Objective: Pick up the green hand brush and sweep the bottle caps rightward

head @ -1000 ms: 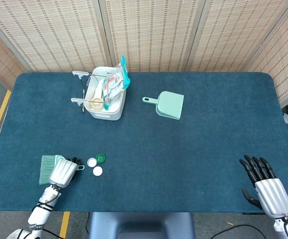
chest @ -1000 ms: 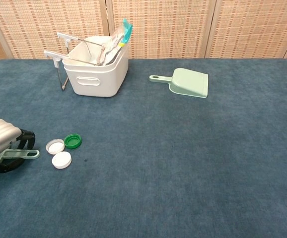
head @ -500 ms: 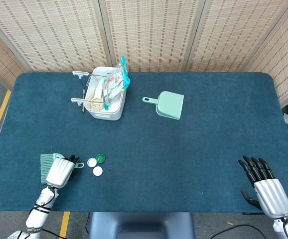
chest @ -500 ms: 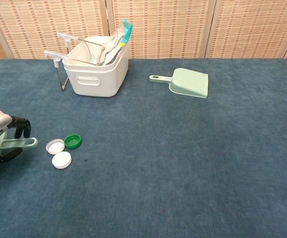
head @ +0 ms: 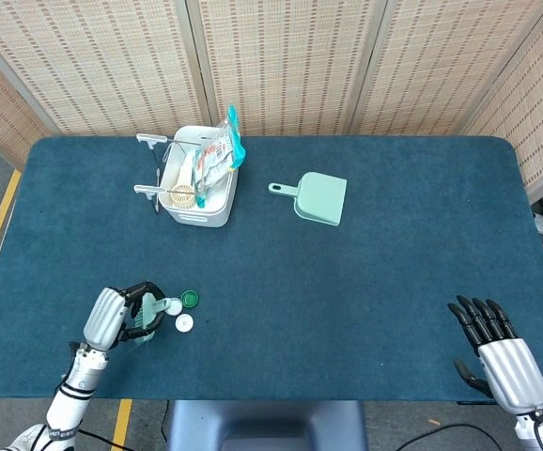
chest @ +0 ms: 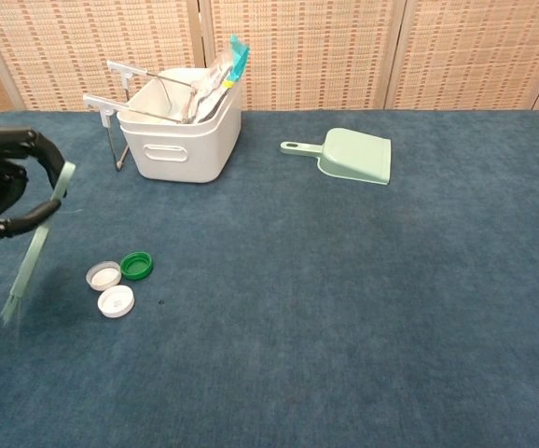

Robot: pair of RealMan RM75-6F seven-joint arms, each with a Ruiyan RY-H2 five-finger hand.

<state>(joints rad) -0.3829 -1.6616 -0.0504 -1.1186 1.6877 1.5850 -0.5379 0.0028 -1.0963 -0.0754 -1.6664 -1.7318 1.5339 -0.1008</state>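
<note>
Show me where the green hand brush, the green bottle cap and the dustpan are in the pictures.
green hand brush (chest: 38, 245): chest view, on its handle below the fingers.
green bottle cap (chest: 136, 266): chest view, on its middle.
dustpan (head: 320, 198): head view, on the flat pan part.

The green hand brush (head: 146, 318) is being gripped by the left hand (head: 112, 317), just left of the bottle caps (head: 179, 311). The right hand (head: 497, 349) is being held with fingers apart at the table (head: 365, 282)'s near right corner.
</note>
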